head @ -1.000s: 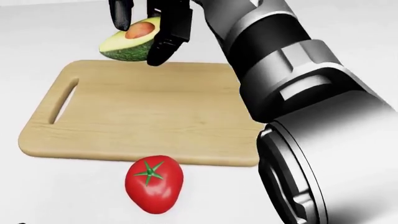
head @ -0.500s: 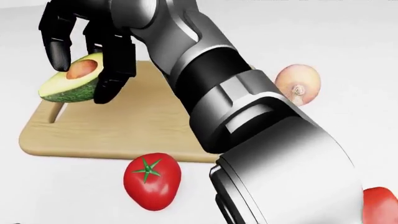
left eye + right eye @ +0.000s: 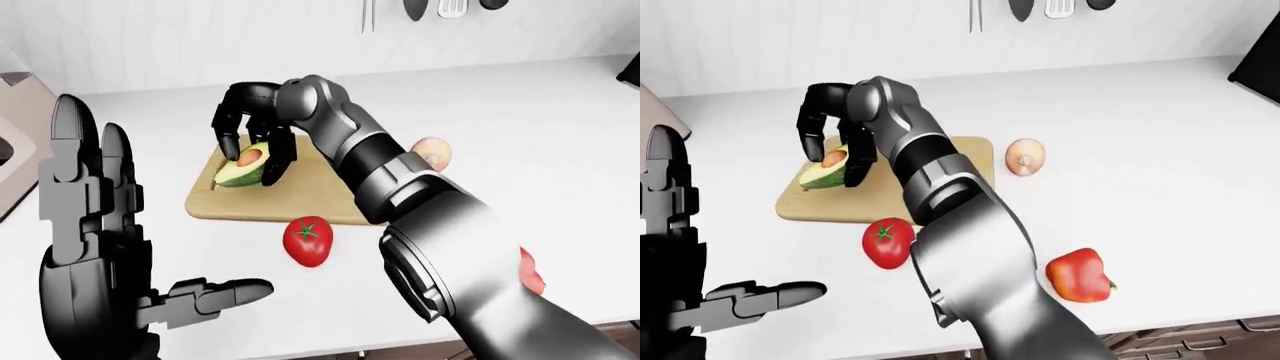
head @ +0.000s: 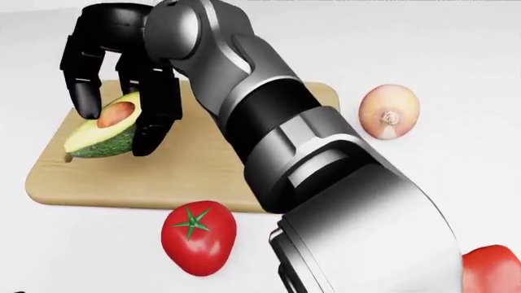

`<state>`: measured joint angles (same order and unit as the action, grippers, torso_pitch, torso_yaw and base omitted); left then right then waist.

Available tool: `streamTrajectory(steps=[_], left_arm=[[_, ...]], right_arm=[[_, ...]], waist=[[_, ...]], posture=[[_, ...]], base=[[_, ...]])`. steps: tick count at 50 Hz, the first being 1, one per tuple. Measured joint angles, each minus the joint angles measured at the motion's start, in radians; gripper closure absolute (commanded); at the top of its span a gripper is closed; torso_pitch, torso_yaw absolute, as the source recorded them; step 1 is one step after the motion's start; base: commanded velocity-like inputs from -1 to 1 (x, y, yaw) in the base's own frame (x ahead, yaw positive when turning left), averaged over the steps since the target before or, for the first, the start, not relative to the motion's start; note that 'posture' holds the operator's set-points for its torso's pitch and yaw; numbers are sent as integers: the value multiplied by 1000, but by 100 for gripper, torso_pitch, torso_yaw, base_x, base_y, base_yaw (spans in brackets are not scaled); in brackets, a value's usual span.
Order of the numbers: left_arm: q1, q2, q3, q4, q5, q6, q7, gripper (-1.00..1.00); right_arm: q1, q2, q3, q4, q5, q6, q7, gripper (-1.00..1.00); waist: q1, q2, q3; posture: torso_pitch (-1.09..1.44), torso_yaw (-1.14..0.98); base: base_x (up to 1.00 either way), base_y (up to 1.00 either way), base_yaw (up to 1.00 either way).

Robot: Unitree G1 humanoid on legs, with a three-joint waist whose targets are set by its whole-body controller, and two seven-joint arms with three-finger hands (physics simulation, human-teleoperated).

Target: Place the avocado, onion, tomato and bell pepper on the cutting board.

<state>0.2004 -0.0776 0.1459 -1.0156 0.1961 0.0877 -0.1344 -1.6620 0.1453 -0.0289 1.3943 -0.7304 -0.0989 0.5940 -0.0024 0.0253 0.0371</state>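
My right hand (image 4: 116, 125) is shut on the avocado half (image 4: 102, 135), cut face and pit turned up. It holds the avocado low over the left end of the wooden cutting board (image 4: 195, 171); I cannot tell whether the avocado touches the wood. The tomato (image 4: 198, 237) lies on the white counter just below the board's lower edge. Right of the board sits the onion (image 4: 389, 112). The red bell pepper (image 3: 1078, 274) lies further right, near the counter's lower edge. My left hand (image 3: 150, 225) stands raised and open at the lower left of the left-eye view, holding nothing.
Kitchen utensils (image 3: 420, 7) hang on the white wall above the counter. A beige appliance edge (image 3: 12, 142) shows at the far left. A dark object (image 3: 1265, 45) stands at the right edge. The counter's lower edge (image 3: 1170, 326) runs just below the pepper.
My right hand has carried the avocado from above the board's top edge leftward, then down toward the board's left end. Tomato and onion have stayed put.
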Motion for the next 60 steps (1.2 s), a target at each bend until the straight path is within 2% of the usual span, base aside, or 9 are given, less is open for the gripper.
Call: streamTrajectory(steps=[2, 3, 8, 11, 12, 23, 32, 43, 60], left_arm=[[0, 1, 0, 0, -1, 1, 1, -100], [0, 2, 1, 0, -1, 1, 2, -100], [3, 1, -6, 1, 2, 0, 3, -100], [4, 0, -6, 1, 4, -1, 3, -100], [3, 0, -6, 1, 5, -1, 4, -100], [4, -4, -7, -1, 7, -5, 1, -100], [0, -6, -9, 1, 14, 0, 1, -100], [3, -16, -17, 0, 27, -9, -8, -100], [11, -34, -30, -1, 47, -18, -21, -100]], right_arm=[[5, 1, 2, 0, -6, 1, 0, 88], [7, 2, 4, 1, -10, 1, 1, 58], [17, 3, 7, 4, -27, 1, 6, -40], [19, 5, 6, 4, -32, 3, 5, -47], [19, 6, 6, 4, -34, 4, 4, -100], [-67, -63, -21, 8, -21, 25, -6, -100], [-181, -219, -35, -17, -12, 55, 1, -100], [-181, -316, -16, -1, -69, 84, 43, -100], [-246, -575, -25, -38, -143, 142, 180, -100]], waist=[[0, 0, 0], [-1, 1, 0], [-1, 1, 0], [-1, 1, 0], [-1, 2, 0], [1, -2, 5], [3, -11, 7], [4, -13, 16], [11, -29, 17]], posture=[[0, 0], [0, 0], [0, 0], [0, 0], [0, 0], [0, 0], [0, 0], [0, 0], [0, 0]], base=[[0, 0, 0], [0, 0, 0], [0, 0, 0], [0, 0, 0], [0, 0, 0], [0, 0, 0], [0, 0, 0], [0, 0, 0], [0, 0, 0]])
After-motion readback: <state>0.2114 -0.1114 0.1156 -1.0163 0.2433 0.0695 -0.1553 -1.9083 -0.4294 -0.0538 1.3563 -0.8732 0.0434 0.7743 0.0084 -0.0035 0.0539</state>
